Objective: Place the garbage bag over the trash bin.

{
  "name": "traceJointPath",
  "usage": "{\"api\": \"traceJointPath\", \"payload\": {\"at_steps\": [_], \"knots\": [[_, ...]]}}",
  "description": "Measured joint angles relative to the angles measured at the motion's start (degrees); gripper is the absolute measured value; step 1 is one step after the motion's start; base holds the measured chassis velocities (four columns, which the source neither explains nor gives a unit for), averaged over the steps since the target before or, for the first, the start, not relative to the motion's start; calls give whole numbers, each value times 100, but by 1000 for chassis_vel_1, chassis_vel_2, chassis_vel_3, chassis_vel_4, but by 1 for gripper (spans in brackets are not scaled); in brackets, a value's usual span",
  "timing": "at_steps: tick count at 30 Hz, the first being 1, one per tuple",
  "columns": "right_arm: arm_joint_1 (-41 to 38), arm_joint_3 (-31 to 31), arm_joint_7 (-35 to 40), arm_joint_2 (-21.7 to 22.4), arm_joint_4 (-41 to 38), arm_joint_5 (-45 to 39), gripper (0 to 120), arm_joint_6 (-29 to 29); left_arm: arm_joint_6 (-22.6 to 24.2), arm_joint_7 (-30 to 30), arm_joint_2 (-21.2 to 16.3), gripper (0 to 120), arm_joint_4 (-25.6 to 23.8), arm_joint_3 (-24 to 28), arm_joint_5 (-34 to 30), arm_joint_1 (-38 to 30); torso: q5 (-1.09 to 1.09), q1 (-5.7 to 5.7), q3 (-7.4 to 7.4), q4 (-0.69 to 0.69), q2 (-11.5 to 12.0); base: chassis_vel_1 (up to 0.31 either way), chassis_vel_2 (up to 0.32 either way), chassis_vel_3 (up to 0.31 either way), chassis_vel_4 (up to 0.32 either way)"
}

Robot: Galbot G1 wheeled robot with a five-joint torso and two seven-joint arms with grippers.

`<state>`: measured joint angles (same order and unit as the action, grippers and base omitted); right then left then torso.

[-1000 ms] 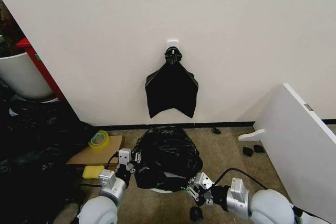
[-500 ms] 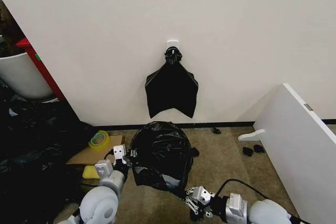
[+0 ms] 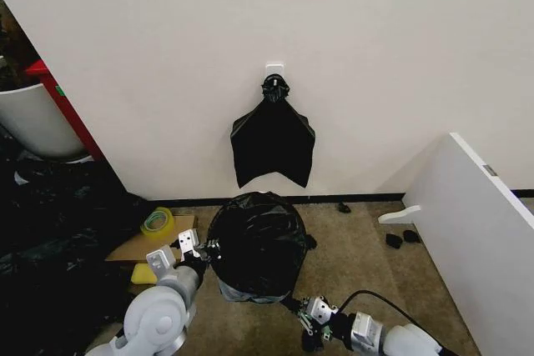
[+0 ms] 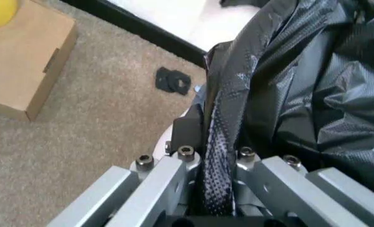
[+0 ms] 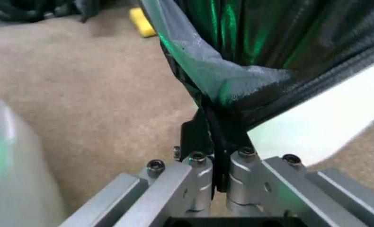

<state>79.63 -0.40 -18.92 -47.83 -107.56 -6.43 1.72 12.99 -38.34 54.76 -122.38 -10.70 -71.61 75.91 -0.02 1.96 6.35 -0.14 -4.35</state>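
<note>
Head view: the bag (image 3: pixel 255 243) drapes over the bin on tan carpet (image 3: pixel 359 248) below a white wall (image 3: pixel 375 56), with the left gripper (image 3: pixel 203 249) at its left side and the right gripper (image 3: pixel 300 310) low at its front.

Left wrist view: closed jaws pinch bag film (image 4: pixel 288 85).

Right wrist view: jaws clamp the bag's hem beside the white bin (image 5: pixel 326 123).

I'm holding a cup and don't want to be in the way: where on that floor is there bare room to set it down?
The widest bare carpet lies between the garbage bag and the leaning white board, short of the small dark bits by the board. The bag's other side is crowded: cardboard box, tape roll, yellow sponge, dark sheeting. Both grippers, left and right, grip the bag.
</note>
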Motion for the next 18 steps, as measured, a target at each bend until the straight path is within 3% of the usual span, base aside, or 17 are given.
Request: {"api": "traceJointPath", "payload": {"at_steps": [6,16,18], "knots": [[140,161,155,-116,-181,-30,0,122,-35,-300,142,1,231,-97,-260,-174,-1,0,0,0,0,0,0,0,0],[592,447,99,29,-722,-212,31,500,-114,-479,200,1,624,-160,-438,-580,-2,0,0,-1,0,0,0,0,0],[750,459,164,15,-902,-472,43,478,-119,-500,180,1,662,-157,-456,-646,-2,0,0,-1,0,0,0,0,0]]}}
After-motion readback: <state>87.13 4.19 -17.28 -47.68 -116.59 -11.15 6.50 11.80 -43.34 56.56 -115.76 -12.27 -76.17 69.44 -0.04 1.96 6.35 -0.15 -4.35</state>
